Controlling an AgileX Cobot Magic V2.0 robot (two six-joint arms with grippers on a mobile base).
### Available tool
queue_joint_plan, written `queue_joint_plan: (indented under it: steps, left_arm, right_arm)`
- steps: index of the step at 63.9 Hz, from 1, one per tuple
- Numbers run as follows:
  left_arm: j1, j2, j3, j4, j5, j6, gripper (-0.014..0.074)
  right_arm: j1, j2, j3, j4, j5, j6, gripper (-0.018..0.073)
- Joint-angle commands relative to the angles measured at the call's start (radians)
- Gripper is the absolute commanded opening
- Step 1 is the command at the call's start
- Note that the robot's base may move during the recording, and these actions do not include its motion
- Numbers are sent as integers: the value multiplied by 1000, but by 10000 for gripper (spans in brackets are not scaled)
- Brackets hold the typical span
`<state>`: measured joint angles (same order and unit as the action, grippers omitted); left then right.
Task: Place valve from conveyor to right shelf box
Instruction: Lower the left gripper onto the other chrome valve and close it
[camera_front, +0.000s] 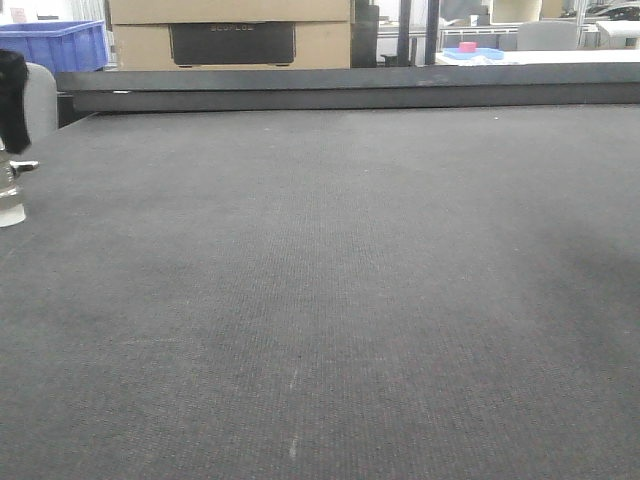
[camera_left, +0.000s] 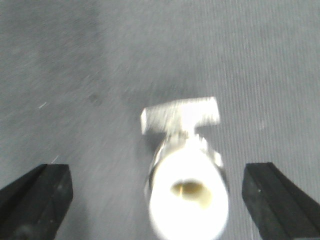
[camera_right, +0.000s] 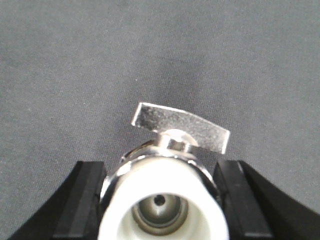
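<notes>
the right pincer (camera_right: 160, 172) grips a white-ended chrome valve (camera_right: 167, 205), the left pincer (camera_left: 157, 200) gapes around a second, blurred valve (camera_left: 187, 192) lying on the dark grey woven conveyor belt (camera_left: 75, 75), and the black panel (camera_front: 232, 43) at 12 o'clock bears unreadable lettering.

Left pincer (camera_left: 157, 172) spread wide apart; right pincer (camera_right: 161, 167) clamped around the valve (camera_right: 167, 177).
</notes>
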<state>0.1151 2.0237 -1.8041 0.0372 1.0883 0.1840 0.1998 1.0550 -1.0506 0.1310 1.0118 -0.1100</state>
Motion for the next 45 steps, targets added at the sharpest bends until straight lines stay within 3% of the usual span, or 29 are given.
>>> queue_joint_plan:
  steps: [1, 18, 26, 35, 45]
  left_arm:
    - [2, 17, -15, -14, -19, 6, 589]
    - [2, 45, -14, -19, -49, 6, 588]
    - [2, 45, -14, -45, -46, 6, 531]
    - [2, 45, -14, -75, -22, 6, 320]
    - [2, 45, -14, -82, 53, 6, -55]
  right_arm:
    - [-1, -13, -5, 2, -25, -1, -152]
    - [-1, -13, -5, 2, -25, -1, -152]
    - [-1, -13, -5, 2, -25, -1, -152]
    - [-1, -13, -5, 2, -25, -1, -152]
    - [-1, -13, -5, 2, -25, -1, -152]
